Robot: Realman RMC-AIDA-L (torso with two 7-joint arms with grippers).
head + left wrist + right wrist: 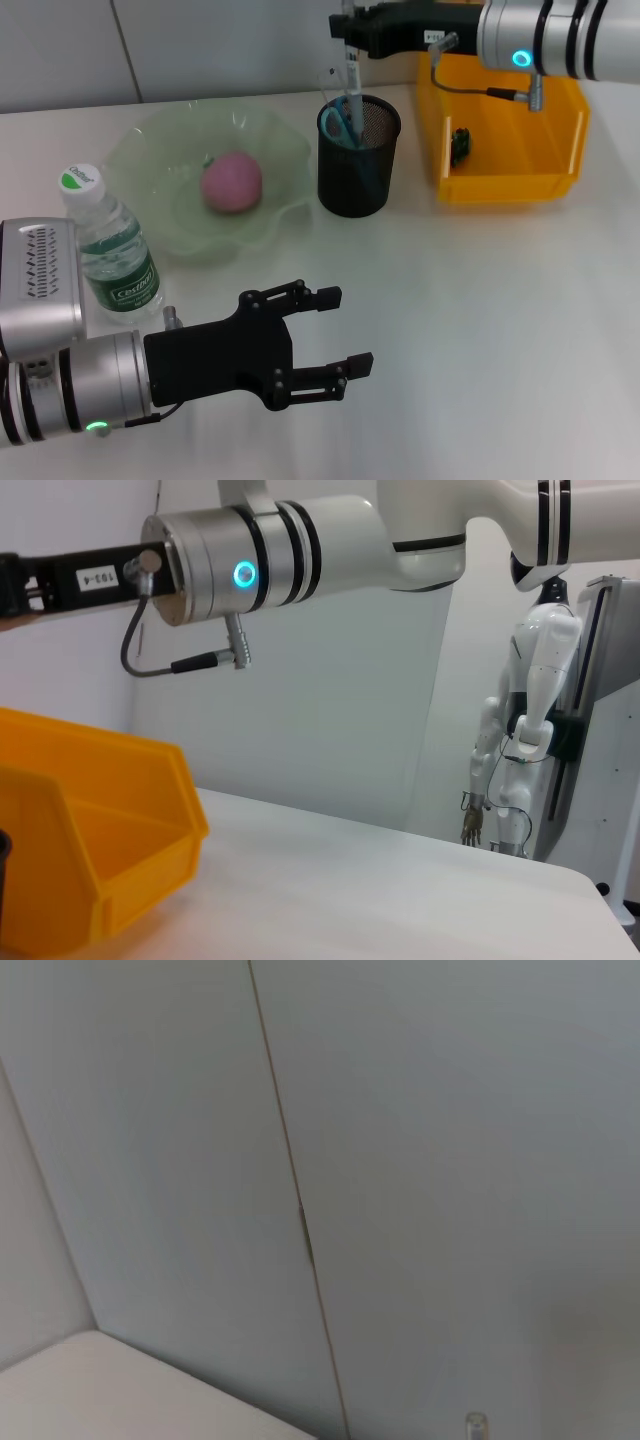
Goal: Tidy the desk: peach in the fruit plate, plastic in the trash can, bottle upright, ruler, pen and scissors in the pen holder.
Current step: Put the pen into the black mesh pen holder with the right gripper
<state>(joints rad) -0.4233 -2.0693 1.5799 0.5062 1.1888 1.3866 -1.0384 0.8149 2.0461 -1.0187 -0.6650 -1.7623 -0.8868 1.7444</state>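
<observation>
The pink peach (232, 182) lies in the pale green fruit plate (285, 215). A water bottle (108, 250) with a green cap stands upright at the left. Blue-handled scissors (338, 122) stick out of the black mesh pen holder (358, 165). My right gripper (348, 30) hangs directly above the holder, shut on a slim pen (352, 75) whose lower end reaches into it. A dark scrap (460, 145) lies in the yellow bin (540, 185) that serves as trash can. I cannot make out the ruler. My left gripper (340, 332) hovers open and empty near the table's front.
The yellow bin (100, 850) also fills the lower corner of the left wrist view, with my right arm (260, 565) above it. A white humanoid robot (530, 710) stands beyond the table. The right wrist view holds wall panels and a corner of the white table.
</observation>
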